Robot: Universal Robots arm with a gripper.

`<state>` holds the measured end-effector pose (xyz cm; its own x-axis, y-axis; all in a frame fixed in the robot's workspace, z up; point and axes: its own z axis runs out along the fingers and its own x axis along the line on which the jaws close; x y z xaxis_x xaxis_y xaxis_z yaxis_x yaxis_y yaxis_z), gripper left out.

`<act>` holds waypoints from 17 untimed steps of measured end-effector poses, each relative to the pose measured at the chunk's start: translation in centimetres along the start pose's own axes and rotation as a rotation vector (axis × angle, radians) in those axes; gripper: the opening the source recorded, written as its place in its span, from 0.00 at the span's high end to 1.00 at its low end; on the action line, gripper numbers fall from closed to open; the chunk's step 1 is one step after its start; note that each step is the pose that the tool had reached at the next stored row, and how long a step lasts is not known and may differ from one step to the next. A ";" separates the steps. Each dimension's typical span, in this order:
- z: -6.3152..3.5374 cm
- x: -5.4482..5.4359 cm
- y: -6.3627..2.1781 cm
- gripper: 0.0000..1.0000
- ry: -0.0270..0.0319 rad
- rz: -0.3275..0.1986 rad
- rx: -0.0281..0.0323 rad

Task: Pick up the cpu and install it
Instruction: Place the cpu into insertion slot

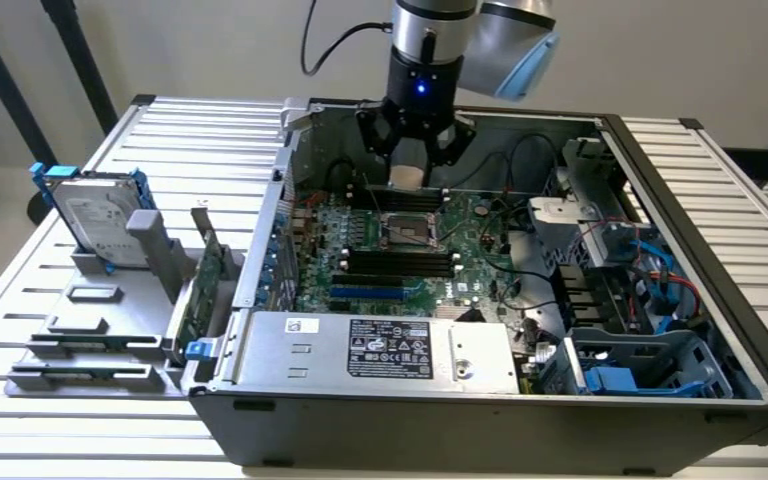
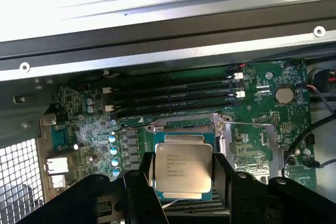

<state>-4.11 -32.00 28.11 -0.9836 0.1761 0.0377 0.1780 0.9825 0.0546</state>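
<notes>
Silvery-grey and square, the cpu (image 2: 182,167) is clamped between the two black fingers (image 2: 137,192) of the gripper (image 1: 411,176), its printed top facing the wrist camera. The jaws stand fairly wide, closed on the chip's opposite edges.

Seen from the exterior view, the gripper hangs inside the open computer case (image 1: 491,430), above the green motherboard (image 1: 471,265) and just to twelve o'clock of the cpu socket (image 1: 411,232). The chip is held clear of the board and is not yet seated. In the wrist view the socket's metal frame shows just beyond it, with long black memory slots (image 2: 173,94) further on.

The power supply (image 1: 384,350) lies at six o'clock of the socket, along the case's near wall. Outside the case, at about nine o'clock, a hard drive (image 1: 91,215) with blue rails stands upright in a grey holder (image 1: 144,250) on the slatted table (image 1: 37,430).
</notes>
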 end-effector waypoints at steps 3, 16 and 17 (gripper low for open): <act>0.13 0.0 -0.01 0.45 -0.0029 0.054 -0.0020; 0.63 0.0 -0.03 0.45 -0.0158 0.289 -0.0109; 0.67 0.0 -0.04 0.45 -0.0168 0.307 -0.0115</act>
<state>-4.11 -32.00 27.44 -0.8840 0.4660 0.0377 0.4674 0.8824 0.0545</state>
